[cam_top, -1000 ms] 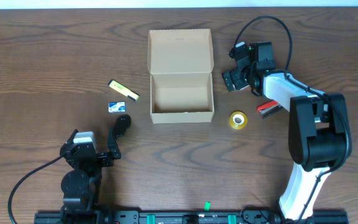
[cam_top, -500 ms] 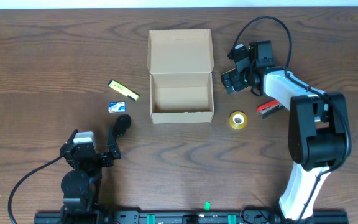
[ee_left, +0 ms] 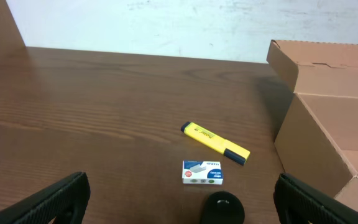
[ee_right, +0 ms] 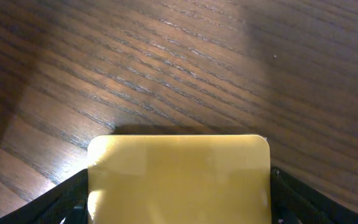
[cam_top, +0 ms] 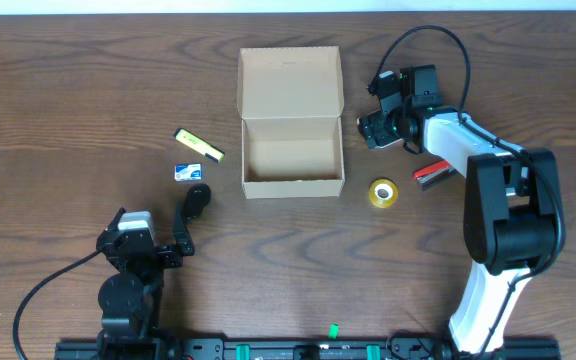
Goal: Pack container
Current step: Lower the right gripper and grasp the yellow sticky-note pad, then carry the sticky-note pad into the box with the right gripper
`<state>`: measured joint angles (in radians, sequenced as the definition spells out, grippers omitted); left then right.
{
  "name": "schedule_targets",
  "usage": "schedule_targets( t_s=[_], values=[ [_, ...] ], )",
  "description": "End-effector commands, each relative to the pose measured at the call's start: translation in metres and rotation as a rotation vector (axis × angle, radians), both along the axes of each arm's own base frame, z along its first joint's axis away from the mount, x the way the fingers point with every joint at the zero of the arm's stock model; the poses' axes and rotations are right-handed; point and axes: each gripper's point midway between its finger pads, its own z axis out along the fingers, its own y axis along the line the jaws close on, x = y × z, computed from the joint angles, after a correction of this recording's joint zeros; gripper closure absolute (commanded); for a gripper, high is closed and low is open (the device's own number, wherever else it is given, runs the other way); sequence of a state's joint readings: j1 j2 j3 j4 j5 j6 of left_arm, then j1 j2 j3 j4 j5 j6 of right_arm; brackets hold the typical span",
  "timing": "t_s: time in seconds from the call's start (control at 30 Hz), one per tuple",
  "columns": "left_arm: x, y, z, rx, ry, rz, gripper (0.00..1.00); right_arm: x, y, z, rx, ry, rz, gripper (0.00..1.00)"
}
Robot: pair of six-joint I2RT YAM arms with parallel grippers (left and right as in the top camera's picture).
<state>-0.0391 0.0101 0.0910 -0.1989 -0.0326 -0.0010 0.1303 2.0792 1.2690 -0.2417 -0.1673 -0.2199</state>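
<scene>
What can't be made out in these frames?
1. Right wrist: the yellow pad is cut off by the bottom edge. The right gripper is holding it.
2. Overhead: the right gripper hides that pad. The red-and-black stapler is partly under the right arm.
3. Left wrist: the black round object is cut by the bottom edge. The container is cut by the right edge, and its wall hides the inside.

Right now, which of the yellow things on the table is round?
The yellow tape roll, right of the cardboard box. The highlighter left of the box is a long bar, and the yellow pad at the right gripper is rectangular.
</scene>
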Motion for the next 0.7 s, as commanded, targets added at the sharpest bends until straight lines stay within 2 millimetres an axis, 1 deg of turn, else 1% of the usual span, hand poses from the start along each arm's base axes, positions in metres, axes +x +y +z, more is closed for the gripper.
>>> schedule_targets(
  t_s=[0.0, 0.1, 0.2, 0.23, 0.27, 0.4, 0.53, 0.67],
  values=[
    [0.0, 0.002, -0.015, -0.005, 0.031, 0.008, 0.05, -0.027, -0.008, -0.035, 0.012, 0.137, -0.087, 0.33],
    [0.0, 0.002, -0.015, -0.005, 0.031, 0.008, 0.05, -0.025, -0.008, -0.03, 0.028, 0.133, -0.116, 0.43],
    [0.0, 0.002, -0.015, -0.005, 0.031, 0.008, 0.05, -0.021, -0.007, -0.016, 0.044, 0.108, -0.138, 0.54],
    [0.0, 0.002, -0.015, -0.005, 0.031, 0.008, 0.05, -0.018, -0.007, -0.005, 0.052, 0.087, -0.147, 0.58],
    [0.0, 0.002, -0.015, -0.005, 0.031, 0.008, 0.05, -0.016, -0.007, 0.004, 0.061, 0.071, -0.161, 0.59],
    [0.0, 0.002, -0.015, -0.005, 0.031, 0.008, 0.05, -0.008, -0.006, 0.042, 0.098, -0.004, -0.191, 0.59],
    [0.0, 0.002, -0.015, -0.005, 0.031, 0.008, 0.05, -0.004, -0.005, 0.091, 0.128, -0.1, -0.198, 0.6],
    [0.0, 0.002, -0.015, -0.005, 0.031, 0.008, 0.05, -0.01, -0.002, 0.145, 0.151, -0.197, -0.184, 0.6]
  ],
)
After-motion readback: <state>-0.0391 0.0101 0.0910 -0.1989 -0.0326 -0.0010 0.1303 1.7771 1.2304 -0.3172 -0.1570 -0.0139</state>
